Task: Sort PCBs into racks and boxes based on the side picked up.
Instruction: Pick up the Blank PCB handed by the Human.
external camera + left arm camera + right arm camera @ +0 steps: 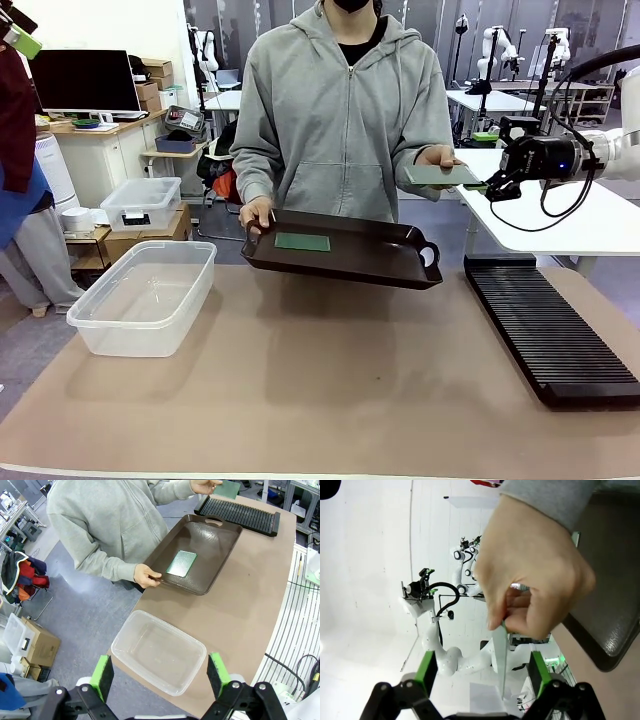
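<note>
The person holds one PCB (pixel 441 175) flat in a raised hand (pixel 437 156) at the right. My right gripper (pixel 489 186) is open at its outer edge. In the right wrist view that PCB (pixel 499 656) stands edge-on between my green pads (pixel 427 669), with a gap on both sides, pinched above by the person's fingers (pixel 535 585). A second PCB (pixel 302 241) lies in the dark tray (pixel 380 262) held by the person's other hand. My left gripper (pixel 160 675) hangs open high above the clear box (pixel 159 651). The black rack (pixel 550 330) lies at the table's right.
The tray (pixel 210 545) is held above the table's far edge, between the box (pixel 146 296) and the rack (pixel 239 513). A small lidded clear container (pixel 141 203) sits on a low stand beyond the table at left. The brown tabletop (pixel 320 390) lies bare in the middle.
</note>
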